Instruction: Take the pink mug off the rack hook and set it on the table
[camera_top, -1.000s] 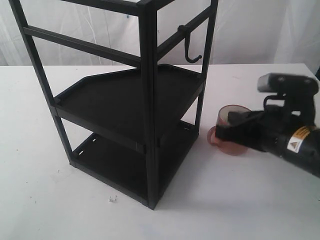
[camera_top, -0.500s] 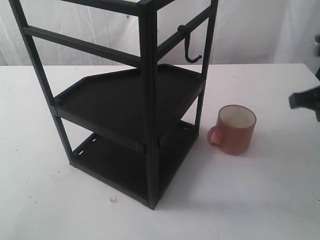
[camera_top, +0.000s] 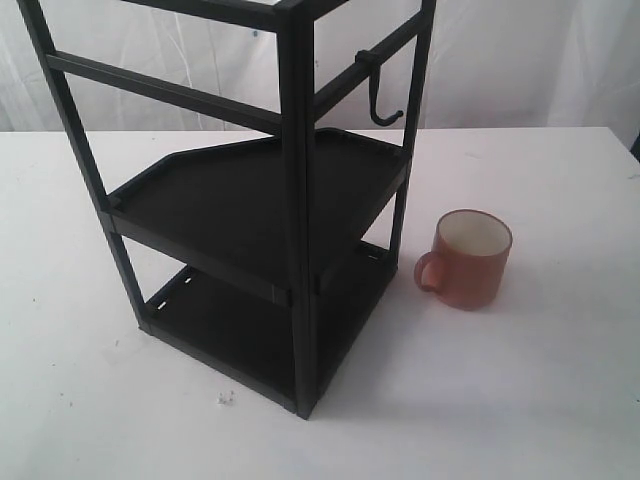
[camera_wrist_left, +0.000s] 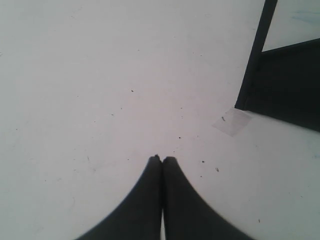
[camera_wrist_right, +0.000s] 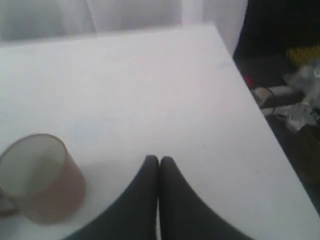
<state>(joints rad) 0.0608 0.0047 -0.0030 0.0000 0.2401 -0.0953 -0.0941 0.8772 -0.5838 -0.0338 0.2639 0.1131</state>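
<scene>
Left gripper (camera_wrist_left: 161, 159), right gripper (camera_wrist_right: 159, 159): jaws pressed together.

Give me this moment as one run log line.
pink mug: upright on table, beside rack | rack hook: bare | left gripper: shut, empty | right gripper: shut, empty, clear of mug

A tall black metal rack (camera_top: 250, 200) stands here, two flat tray shelves one above the other and bare bars up top. One corner post (camera_wrist_left: 256, 55) rises ahead of the left pincer (camera_wrist_left: 162, 159), off to one side of its tips and well apart from them. Between that post's foot and the pincer a bit of clear tape (camera_wrist_left: 232, 122) lies flat, and dark specks (camera_wrist_left: 179, 137) dot the surface just beyond the tips. Well beyond the right pincer (camera_wrist_right: 159, 159), down in the dark, sits a blurred jumble: something yellow (camera_wrist_right: 302, 54), crumpled plastic (camera_wrist_right: 306, 80), a pale bar-shaped thing (camera_wrist_right: 277, 91). A white curtain (camera_top: 520, 60) hangs behind.
</scene>
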